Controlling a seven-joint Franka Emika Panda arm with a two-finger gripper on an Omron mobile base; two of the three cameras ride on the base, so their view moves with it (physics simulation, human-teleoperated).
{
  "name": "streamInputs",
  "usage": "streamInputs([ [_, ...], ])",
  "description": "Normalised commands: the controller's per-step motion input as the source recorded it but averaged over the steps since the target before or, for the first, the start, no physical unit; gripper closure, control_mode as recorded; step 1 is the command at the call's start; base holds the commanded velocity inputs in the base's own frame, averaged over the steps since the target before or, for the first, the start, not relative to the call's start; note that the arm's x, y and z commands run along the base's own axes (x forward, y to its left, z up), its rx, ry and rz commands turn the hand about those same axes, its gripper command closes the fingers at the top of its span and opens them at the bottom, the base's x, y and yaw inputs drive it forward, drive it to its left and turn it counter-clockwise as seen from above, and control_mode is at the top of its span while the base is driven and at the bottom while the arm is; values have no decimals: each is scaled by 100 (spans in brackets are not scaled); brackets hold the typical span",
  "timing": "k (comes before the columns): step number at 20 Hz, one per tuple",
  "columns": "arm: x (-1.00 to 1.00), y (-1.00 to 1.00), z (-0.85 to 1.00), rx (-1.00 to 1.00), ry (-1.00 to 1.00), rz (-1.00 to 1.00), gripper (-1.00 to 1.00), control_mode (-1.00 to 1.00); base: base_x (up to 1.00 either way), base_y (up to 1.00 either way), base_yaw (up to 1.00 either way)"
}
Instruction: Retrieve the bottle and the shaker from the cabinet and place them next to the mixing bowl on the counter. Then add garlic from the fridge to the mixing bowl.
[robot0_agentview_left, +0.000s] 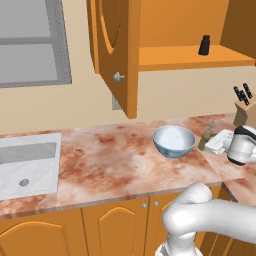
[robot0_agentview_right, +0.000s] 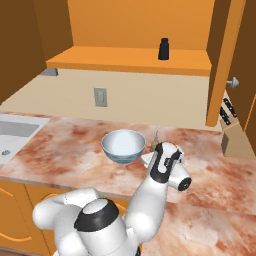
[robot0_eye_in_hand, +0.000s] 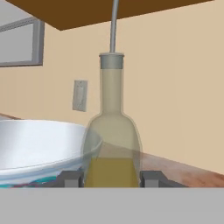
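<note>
**Gripper holds the bottle beside the bowl**

The gripper is clamped on the bottle. In the hand view, one dark finger tip sits on each side of the bottle's fat bottom part, low in the middle of the frame. The bottle stands upright. It is see-through, with yellow liquid low inside, a grey cap and a thin spout on top.

The mixing bowl is just beside the bottle, at the lower left of the hand view. In the left base view the bowl sits on the counter right of the middle, and the bottle is to its right.

The dark shaker stands on the cabinet shelf, near the top of the right base view.
</note>
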Motion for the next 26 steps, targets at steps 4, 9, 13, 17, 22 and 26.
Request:
streamInputs([
  [4, 23, 0, -32, -3, -1, 0, 100, -100, 0, 0, 0],
  [9, 32, -7, -16, 0, 0, 0, 100, -100, 0, 0, 0],
  [13, 33, -9, -10, 0, 0, 0, 100, -100, 0, 0, 0],
  [17, 1, 0, -4, 0, 0, 0, 100, -100, 0, 0, 0],
  [22, 0, 0, -12, -1, 0, 0, 100, -100, 0, 0, 0],
  [26, 0, 0, -2, -1, 0, 0, 100, -100, 0, 0, 0],
])
